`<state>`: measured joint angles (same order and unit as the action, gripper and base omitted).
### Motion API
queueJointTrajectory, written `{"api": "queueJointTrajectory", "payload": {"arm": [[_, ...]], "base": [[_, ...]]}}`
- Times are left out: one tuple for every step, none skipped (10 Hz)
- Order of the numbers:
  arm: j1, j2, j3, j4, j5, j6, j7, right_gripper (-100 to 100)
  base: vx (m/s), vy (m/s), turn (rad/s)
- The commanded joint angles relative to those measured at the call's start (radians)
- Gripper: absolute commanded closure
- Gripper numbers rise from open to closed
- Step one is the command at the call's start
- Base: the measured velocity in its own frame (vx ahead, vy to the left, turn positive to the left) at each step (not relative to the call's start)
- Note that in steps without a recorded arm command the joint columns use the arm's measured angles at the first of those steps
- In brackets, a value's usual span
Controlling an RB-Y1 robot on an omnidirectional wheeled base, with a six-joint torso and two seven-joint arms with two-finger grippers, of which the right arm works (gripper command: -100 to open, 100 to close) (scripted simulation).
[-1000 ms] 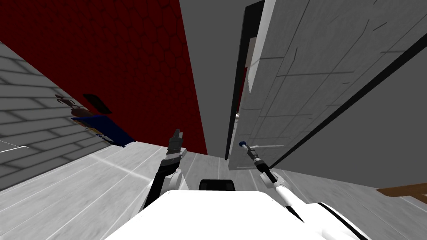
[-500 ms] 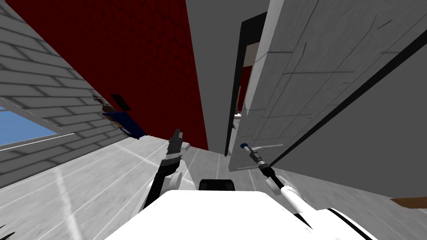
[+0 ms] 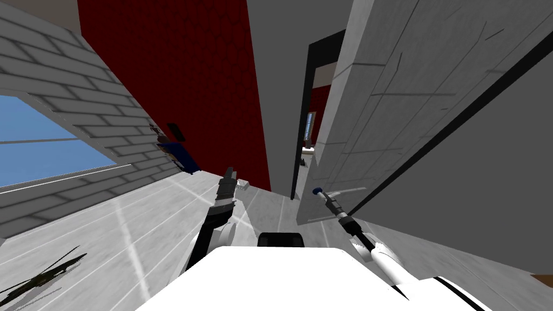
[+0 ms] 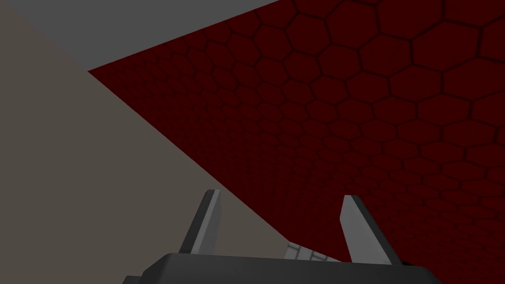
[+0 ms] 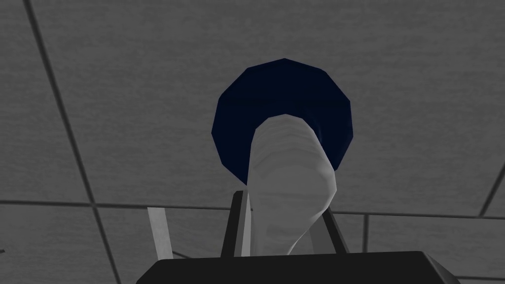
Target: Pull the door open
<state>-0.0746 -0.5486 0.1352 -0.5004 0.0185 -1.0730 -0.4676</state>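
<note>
Right wrist view: right claw [image 5: 285,209] tight around grey door handle [image 5: 288,158].

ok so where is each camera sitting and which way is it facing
Head view: on the head, looking steeply down and forward at the floor, a red hexagon wall and the part-open door; left forearm and right forearm show.
Left wrist view: on the left hand, facing that red wall; left jaws open.
Right wrist view: on the right hand, close to the door; right jaws shut on the door handle, with its dark blue rosette behind.
Shared: head and right wrist views show the door handle.
</note>
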Motion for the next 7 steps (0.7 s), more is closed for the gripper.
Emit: {"api": "queueJointTrajectory", "payload": {"arm": [[0.012, -0.011, 0.002, 0.011, 0.000, -0.032, -0.005, 100], [0.018, -0.016, 0.003, 0.014, 0.000, -0.043, -0.009, 100], [0.030, -0.026, 0.005, 0.019, 0.000, -0.066, -0.015, 100], [0.036, -0.031, 0.007, 0.022, 0.000, -0.078, -0.019, 100], [0.042, -0.036, 0.008, 0.025, 0.000, -0.090, -0.022, 100], [0.054, -0.045, 0.010, 0.030, 0.000, -0.112, -0.029, 100], [0.064, -0.054, 0.012, 0.035, 0.000, -0.132, -0.034, 100]], "base": [[-0.142, -0.062, 0.104], [-0.128, -0.050, 0.102], [-0.150, -0.079, 0.143], [-0.150, -0.080, 0.148], [-0.135, -0.062, 0.131], [-0.158, -0.056, 0.141], [-0.182, -0.073, 0.156]]}}
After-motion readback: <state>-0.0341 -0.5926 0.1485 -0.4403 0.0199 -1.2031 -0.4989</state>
